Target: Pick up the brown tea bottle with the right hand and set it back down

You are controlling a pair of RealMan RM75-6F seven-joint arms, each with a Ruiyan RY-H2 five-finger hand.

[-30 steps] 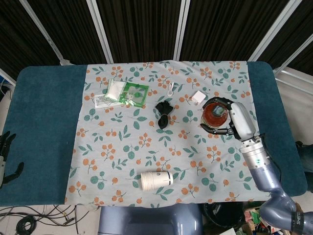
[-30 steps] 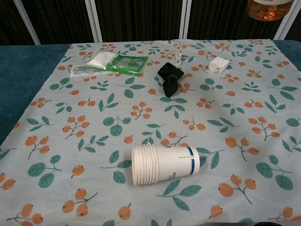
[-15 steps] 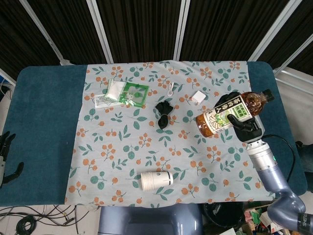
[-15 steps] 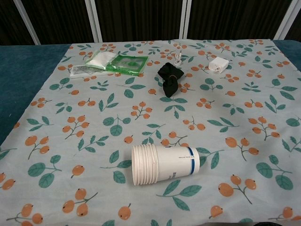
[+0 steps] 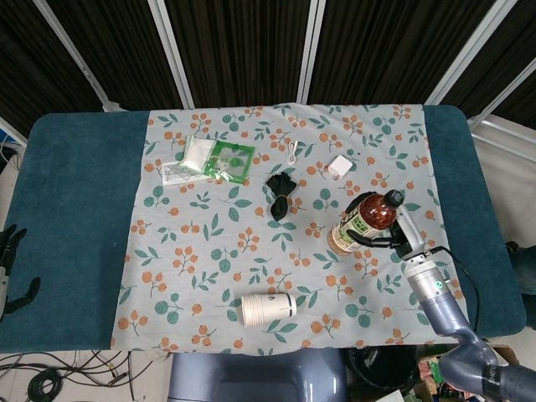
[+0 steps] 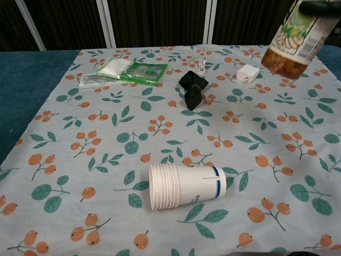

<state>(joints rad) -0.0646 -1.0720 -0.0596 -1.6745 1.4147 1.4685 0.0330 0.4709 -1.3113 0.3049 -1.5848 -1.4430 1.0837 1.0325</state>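
Nearest the robot, a stack of paper cups (image 6: 187,186) lay on its side on the floral tablecloth (image 5: 218,251), rims toward nine o'clock, well apart from the work.

At about four o'clock of the cloth, my right hand (image 5: 400,237) was clamped on the brown tea bottle (image 5: 363,219), fingers wrapped round its lower body from the three o'clock side. In the chest view the bottle's base (image 6: 287,61) hung clear of the cloth, so I judged the bottle raised, not yet set down. Its long axis leaned well over, with the cap (image 5: 393,199) tipped toward two o'clock. The relation that governed the coming move was therefore vertical: the cloth lay straight below the base, and I judged that a plain descent, with the axis brought fully upright, would seat it.

Beyond the bottle, toward eleven o'clock, a small white box (image 5: 339,166) lay near; a black bundle of cloth lay farther toward nine o'clock. Neither stood under the base, as far as I could tell.

My left hand (image 5: 10,260) rested off the table edge at far nine o'clock, fingers apart and holding nothing, far from the bottle.
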